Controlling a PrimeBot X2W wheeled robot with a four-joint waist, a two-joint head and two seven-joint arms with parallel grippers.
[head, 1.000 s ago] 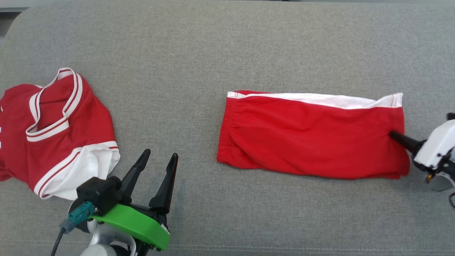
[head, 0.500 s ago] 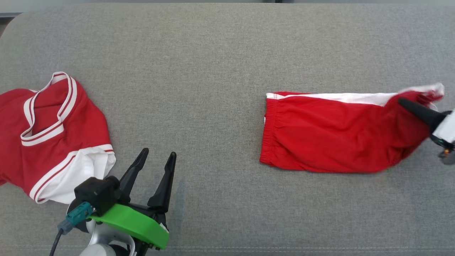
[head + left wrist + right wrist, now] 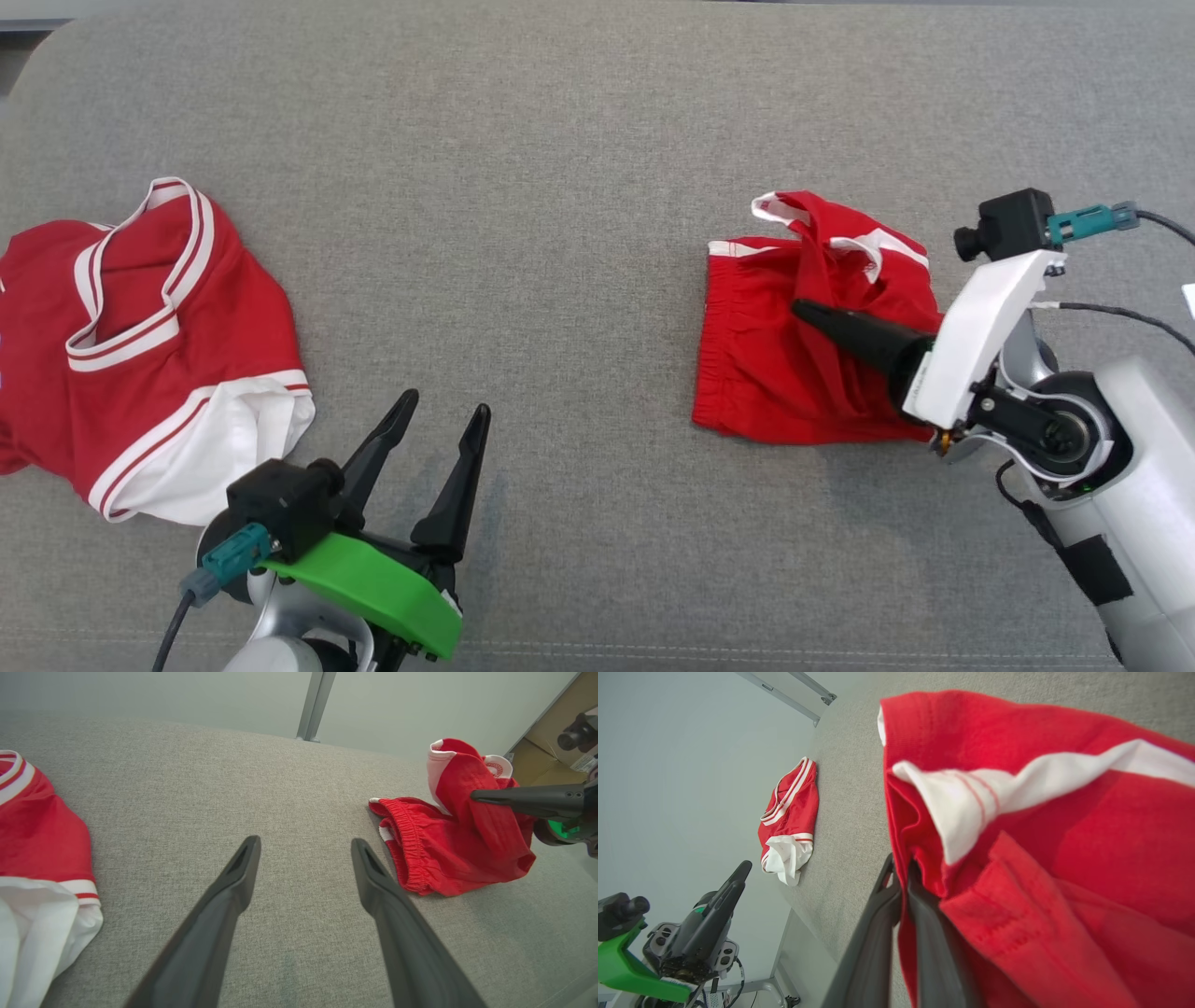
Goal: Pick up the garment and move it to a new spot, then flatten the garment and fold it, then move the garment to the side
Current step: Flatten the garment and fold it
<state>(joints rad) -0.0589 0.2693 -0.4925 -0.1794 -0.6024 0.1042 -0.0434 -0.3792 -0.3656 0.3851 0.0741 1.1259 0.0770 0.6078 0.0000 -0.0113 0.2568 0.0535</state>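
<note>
Red shorts [image 3: 794, 373] with a white side stripe lie on the grey cushion [image 3: 560, 187] at the right, their elastic waistband toward the left. My right gripper [image 3: 808, 315] is shut on the shorts' hem end and holds it raised and doubled back over the waistband half; the lifted fold [image 3: 467, 779] stands up in the left wrist view, and red cloth [image 3: 1017, 835] drapes over the closed fingers [image 3: 920, 914] in the right wrist view. My left gripper [image 3: 443, 411] hovers open and empty at the lower left, with its fingers [image 3: 233, 877] spread over bare cushion.
A crumpled red jersey [image 3: 140, 345] with white trim lies at the cushion's left edge, just left of my left gripper, and shows far off as the jersey [image 3: 789, 816] in the right wrist view. The cushion's front seam runs along the bottom.
My right gripper has lifted the shorts' hem end and carried it leftward over the waistband half, shortening the garment. The left gripper has stayed open in place.
</note>
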